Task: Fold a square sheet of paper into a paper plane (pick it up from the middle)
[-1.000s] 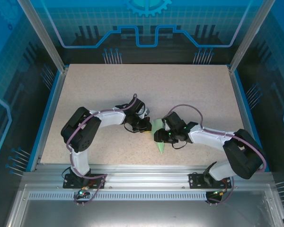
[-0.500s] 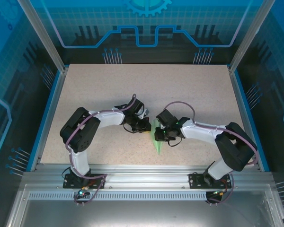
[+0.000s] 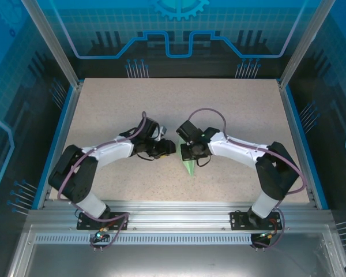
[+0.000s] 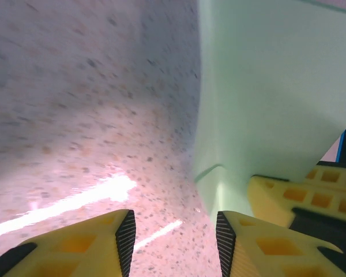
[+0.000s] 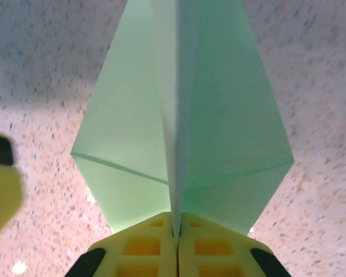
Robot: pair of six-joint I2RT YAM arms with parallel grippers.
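Observation:
The pale mint-green sheet, folded into a pointed paper plane (image 3: 189, 167) (image 5: 184, 115), is held above the table with its centre crease raised and its tip pointing to the near edge. My right gripper (image 3: 187, 154) (image 5: 177, 222) is shut on the crease at the plane's wide end, its yellow fingers pressed together with the paper between them. My left gripper (image 3: 172, 148) (image 4: 176, 231) is open just left of the plane, with bare table between its fingers. The plane's wing (image 4: 265, 104) lies just beyond its right fingertip (image 4: 236, 231).
The speckled beige table (image 3: 219, 104) has a blue raised rim on its left and right sides. Aluminium posts stand at the back corners. Both arm bases sit on the rail at the near edge.
My left gripper has opened, let go of the paper and drawn back to the left. My right gripper has shut on the plane's crease and shifted toward the table's middle.

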